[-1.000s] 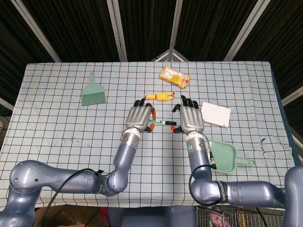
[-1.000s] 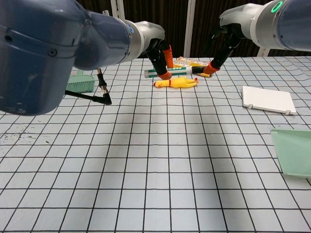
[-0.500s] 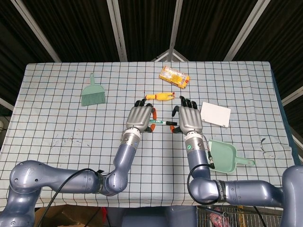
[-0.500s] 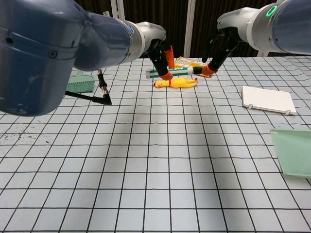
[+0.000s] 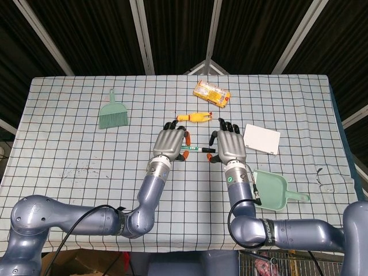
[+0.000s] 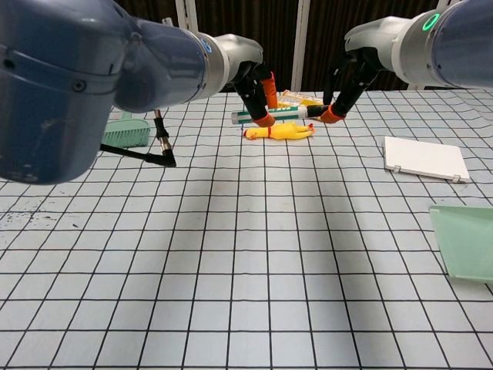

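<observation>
Fingers (image 6: 262, 99) of my left hand (image 5: 171, 142) pinch one end of the marker (image 5: 194, 149), a white-and-green pen held level above the desk (image 5: 69, 144). Fingers of my right hand (image 5: 230, 142) close on its opposite, dark-capped end; the remaining fingers of that hand are spread. The marker spans the gap between both hands, just nearer me than the yellow rubber chicken (image 5: 194, 117), which lies on the checked cloth. Farther back rests a yellow snack packet (image 5: 211, 92). A white pad (image 5: 261, 138) lies to the right, a green dustpan (image 5: 271, 190) near my right forearm, and a green brush (image 5: 112, 111) well apart at the left.
</observation>
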`<state>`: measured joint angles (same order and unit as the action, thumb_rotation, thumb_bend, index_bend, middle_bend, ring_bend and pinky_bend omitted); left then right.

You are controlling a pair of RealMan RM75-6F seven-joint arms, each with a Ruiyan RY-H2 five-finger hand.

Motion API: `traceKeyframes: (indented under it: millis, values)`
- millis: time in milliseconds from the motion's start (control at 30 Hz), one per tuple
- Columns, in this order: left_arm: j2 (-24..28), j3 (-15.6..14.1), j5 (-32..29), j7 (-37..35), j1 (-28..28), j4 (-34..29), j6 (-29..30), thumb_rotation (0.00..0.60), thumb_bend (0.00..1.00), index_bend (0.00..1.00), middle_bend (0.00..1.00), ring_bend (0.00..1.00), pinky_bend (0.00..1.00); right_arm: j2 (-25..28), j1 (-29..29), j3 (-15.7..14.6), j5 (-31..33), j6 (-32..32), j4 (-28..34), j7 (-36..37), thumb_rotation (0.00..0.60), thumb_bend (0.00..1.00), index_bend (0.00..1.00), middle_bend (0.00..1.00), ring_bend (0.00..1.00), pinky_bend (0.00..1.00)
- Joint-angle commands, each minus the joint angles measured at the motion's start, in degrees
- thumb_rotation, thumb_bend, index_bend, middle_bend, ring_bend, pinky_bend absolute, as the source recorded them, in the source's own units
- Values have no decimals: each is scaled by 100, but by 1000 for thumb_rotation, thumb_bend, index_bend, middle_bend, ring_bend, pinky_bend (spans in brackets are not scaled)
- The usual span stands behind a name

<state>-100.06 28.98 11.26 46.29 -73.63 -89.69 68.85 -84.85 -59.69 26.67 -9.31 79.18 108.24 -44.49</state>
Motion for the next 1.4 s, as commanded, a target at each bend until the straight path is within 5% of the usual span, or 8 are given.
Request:
traceKeyframes:
  millis: [33, 1033, 1400]
  values:
    - [0, -7, -14, 11, -1, 2, 7, 600, 575, 633, 225, 0, 0, 4, 3, 1, -15, -8, 4, 10, 600, 321, 549, 0, 30, 0]
    - [60, -61, 10, -115, 98, 40, -72, 600, 575, 635, 230, 0, 0, 123, 94, -94, 59, -147, -10, 28, 600, 397, 621, 0, 45, 0]
    - [282, -367, 71, -250, 429, 47, -313, 600, 575, 635, 230, 0, 0, 136, 357, -358, -199, -490, -208, 366, 600, 397, 621, 0, 45, 0]
